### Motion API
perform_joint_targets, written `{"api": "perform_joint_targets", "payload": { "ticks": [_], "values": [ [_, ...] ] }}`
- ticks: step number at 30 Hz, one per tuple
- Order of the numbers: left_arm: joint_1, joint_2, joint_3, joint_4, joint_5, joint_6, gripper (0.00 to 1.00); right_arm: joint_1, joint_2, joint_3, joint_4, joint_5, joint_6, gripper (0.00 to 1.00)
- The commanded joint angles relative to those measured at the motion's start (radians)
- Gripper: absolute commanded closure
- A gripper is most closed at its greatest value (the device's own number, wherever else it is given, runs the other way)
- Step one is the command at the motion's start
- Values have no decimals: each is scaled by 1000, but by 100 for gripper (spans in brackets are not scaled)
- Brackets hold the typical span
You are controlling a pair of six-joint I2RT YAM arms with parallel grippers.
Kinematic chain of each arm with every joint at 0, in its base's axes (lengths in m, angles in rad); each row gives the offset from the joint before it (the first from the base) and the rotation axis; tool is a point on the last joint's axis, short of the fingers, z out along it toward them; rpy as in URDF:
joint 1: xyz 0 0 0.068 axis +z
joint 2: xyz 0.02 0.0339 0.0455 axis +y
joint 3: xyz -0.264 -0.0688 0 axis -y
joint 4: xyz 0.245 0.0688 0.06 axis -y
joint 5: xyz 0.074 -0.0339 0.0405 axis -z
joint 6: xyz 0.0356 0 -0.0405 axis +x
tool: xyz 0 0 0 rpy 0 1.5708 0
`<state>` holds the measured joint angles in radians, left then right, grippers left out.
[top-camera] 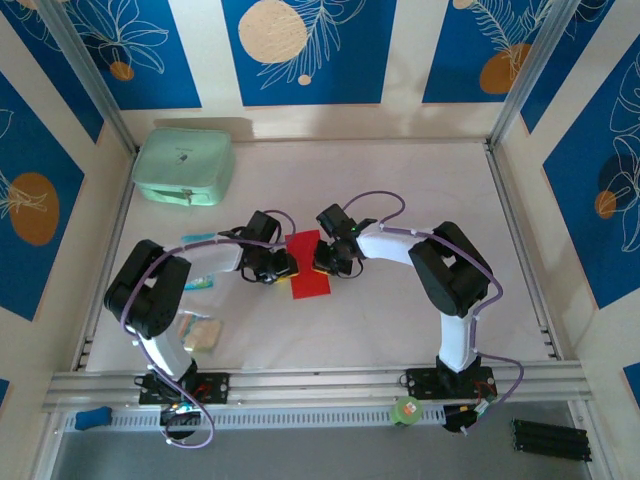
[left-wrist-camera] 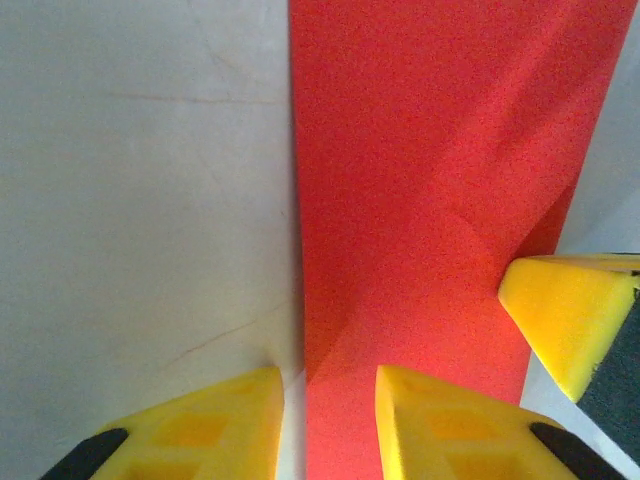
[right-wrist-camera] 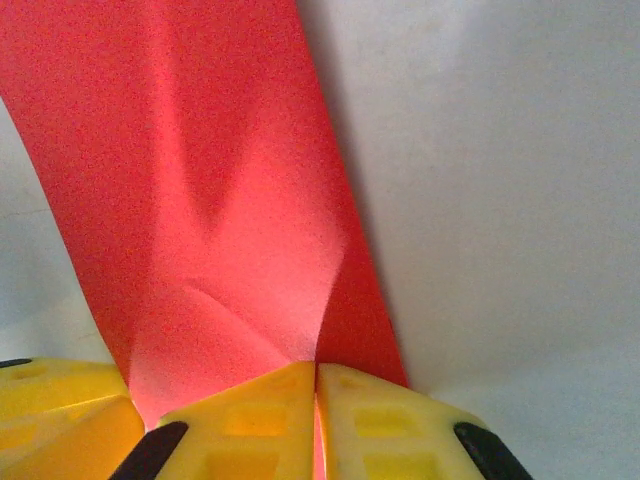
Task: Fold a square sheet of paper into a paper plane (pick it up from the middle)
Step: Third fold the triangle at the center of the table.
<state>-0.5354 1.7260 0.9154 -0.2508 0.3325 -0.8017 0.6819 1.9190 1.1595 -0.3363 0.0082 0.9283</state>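
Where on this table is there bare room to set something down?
Bare: the table's right side beyond the right arm, and the far strip right of the mint-green case. Crowded: the centre around the square sheet of paper, and packets near left.

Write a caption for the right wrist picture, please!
The right arm's jaws pinch the red paper, puckering it over the pale table.

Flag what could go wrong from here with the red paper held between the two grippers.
1. The right gripper is pinched shut on the red paper, which puckers at the pinch. A pull may tear it or set stray creases.
2. The left gripper has its jaws apart over the paper's edge. Closing there could drag the sheet off-line.
3. The two grippers' yellow fingers sit very close together, so they could collide.
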Motion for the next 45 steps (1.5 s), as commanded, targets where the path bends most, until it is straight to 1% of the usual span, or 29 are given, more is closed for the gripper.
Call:
{"api": "perform_joint_targets", "payload": {
  "ticks": [1, 4, 13, 17, 25, 30, 36, 40, 45],
  "values": [
    [-7, 26, 15, 3, 34, 21, 69, 5, 74, -22, -65, 32, 0, 90],
    [-8, 21, 9, 39, 86, 13, 71, 5, 76, -22, -64, 31, 0, 90],
    [-7, -52, -16, 78, 156, 6, 71, 6, 85, -18, -67, 30, 2, 90],
    [-2, -72, -44, 104, 177, -18, 71, 5, 87, -14, -70, 31, 3, 91],
    [14, -54, -79, 174, 199, -59, 71, 5, 89, -11, -74, 30, 1, 91],
    [33, -31, -73, 188, 186, -80, 72, 5, 85, -14, -71, 33, -3, 91],
    [72, -8, -87, 241, 199, -132, 75, 1, 69, -26, -40, 31, -35, 90],
    [78, 15, -63, 211, 185, -124, 77, 1, 69, -27, -32, 26, -42, 90],
    [88, 27, -56, 197, 181, -139, 83, 0, 58, -39, -11, 24, -56, 89]
  ]
}}
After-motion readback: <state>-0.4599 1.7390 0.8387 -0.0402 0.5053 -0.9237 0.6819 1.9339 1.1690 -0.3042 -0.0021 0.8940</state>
